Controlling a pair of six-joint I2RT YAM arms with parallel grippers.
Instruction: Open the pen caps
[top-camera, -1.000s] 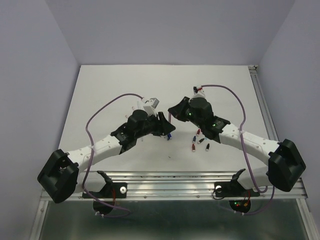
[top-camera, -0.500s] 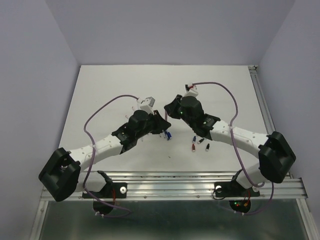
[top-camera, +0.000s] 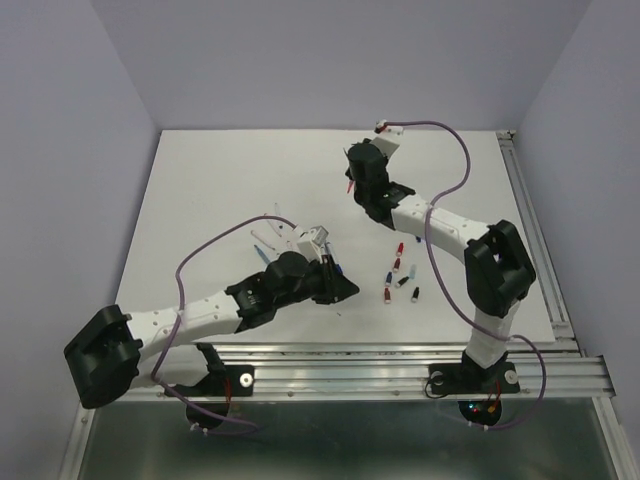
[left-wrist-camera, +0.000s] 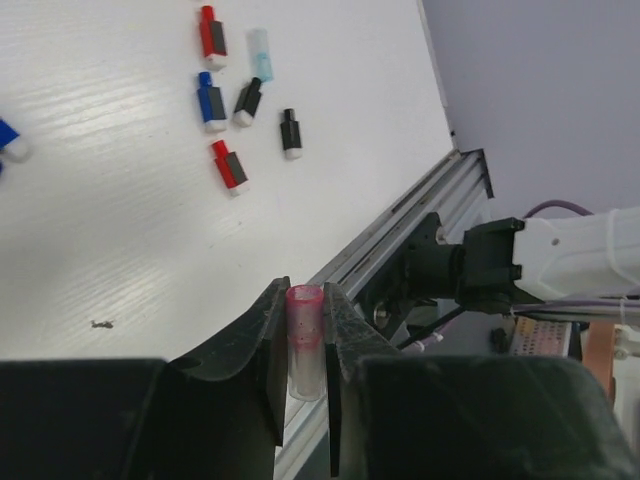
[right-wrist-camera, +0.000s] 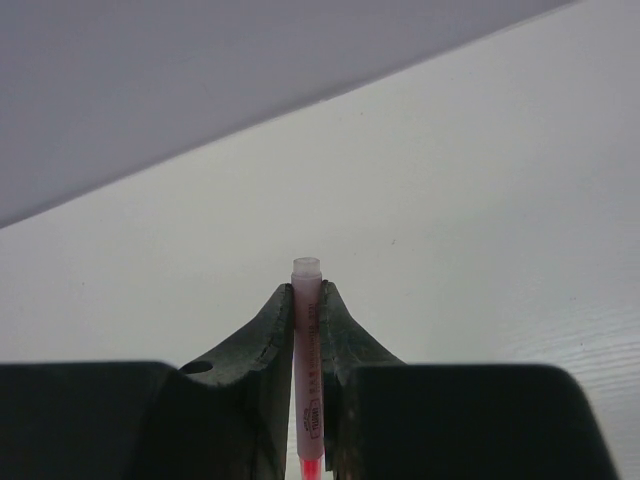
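On the white desk (top-camera: 220, 190), the cluster of loose caps (left-wrist-camera: 230, 165) serves as our landmark. We count seven there: three red, two black, one blue and one pale clear. One more blue piece (left-wrist-camera: 8, 142) lies apart from the cluster, cut off by the left wrist view's edge, and we cannot tell whether it is a cap or a pen.

Left of the cluster, the left claw (left-wrist-camera: 304, 300) is pinched tight on one pink-rimmed clear cap (left-wrist-camera: 305, 345). Beyond the cluster, toward the far wall, the right claw (right-wrist-camera: 307, 295) is clamped on one red pen (right-wrist-camera: 309, 400), whose pale tip stands above the jaws.

A few white pens (top-camera: 268, 236) lie left of the cluster, partly hidden by the left arm, so we cannot count them.

The metal rail (top-camera: 380, 352) at the near edge runs close to the cluster. Broad bare surface opens beyond the cluster, toward the far wall and the left edge.
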